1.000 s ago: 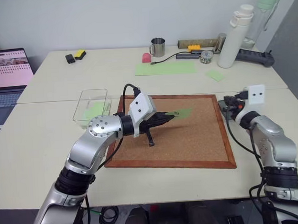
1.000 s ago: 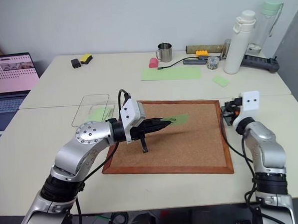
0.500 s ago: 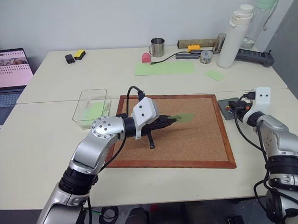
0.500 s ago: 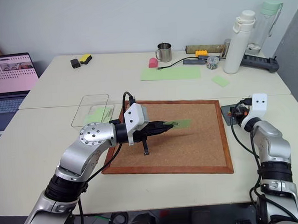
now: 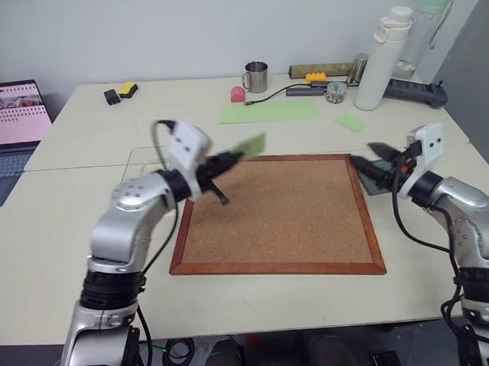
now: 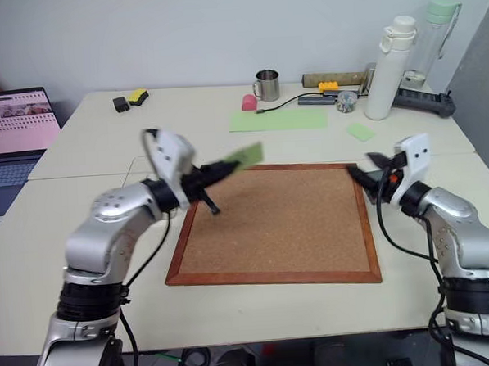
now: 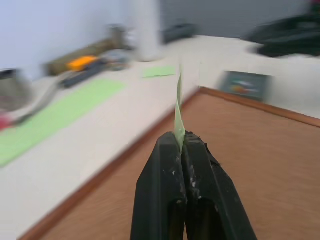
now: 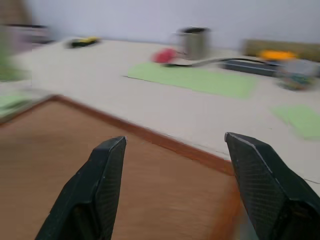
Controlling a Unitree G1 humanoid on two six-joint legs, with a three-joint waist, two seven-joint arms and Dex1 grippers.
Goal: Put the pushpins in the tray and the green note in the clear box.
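My left gripper (image 7: 182, 141) is shut on the edge of the green note (image 5: 247, 144) and holds it in the air over the far left corner of the corkboard (image 5: 279, 210). The clear box (image 5: 138, 162) lies just left of that corner, partly hidden behind my left arm. My right gripper (image 5: 366, 156) is open and empty, hovering at the board's right edge. The dark-grey tray (image 7: 246, 82) sits below it. Blurred coloured specks in the tray look like the pushpins.
Along the back of the table stand a metal mug (image 5: 257, 76), a white bottle (image 5: 381, 57) and a power strip (image 5: 416, 92). A long green paper sheet (image 5: 269, 110) and a small blank green note (image 5: 352, 122) lie there too. A laptop (image 5: 11, 113) is at far left.
My left gripper lifted the green note off the corkboard and swung it up and left, towards the clear box. My right gripper opened, rose off the tray and turned towards the board.
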